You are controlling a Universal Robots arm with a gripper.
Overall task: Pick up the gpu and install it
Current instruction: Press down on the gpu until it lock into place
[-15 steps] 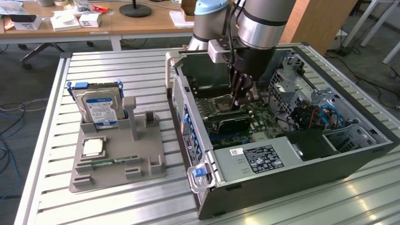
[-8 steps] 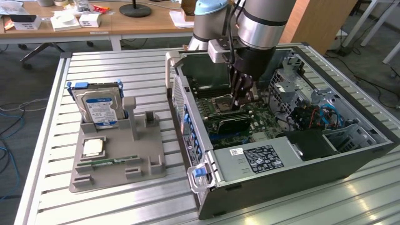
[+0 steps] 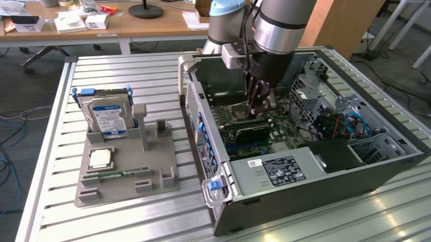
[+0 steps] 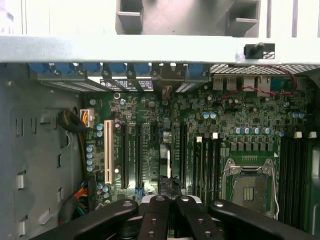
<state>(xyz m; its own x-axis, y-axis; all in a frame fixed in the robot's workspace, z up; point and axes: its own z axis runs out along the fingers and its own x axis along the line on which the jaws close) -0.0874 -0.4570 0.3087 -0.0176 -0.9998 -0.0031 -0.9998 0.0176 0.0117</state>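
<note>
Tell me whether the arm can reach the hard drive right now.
Probably yes: the hard drive stands uncovered in the grey holder, though the end effector must first rise out of the case.

**Labels present, no wording legible**

Blue-and-white label on the hard drive (image 3: 108, 118) standing in the grey holder (image 3: 128, 166): print too small to make out. White sticker (image 3: 254, 162) and a larger dark label (image 3: 283, 170) with white print and small marks on the power supply (image 3: 296, 169) of the computer case (image 3: 303, 201): none readable. Faint white printing on the motherboard (image 4: 150, 115) near the slots: illegible. No brand, number or sign decipherable anywhere.
</note>
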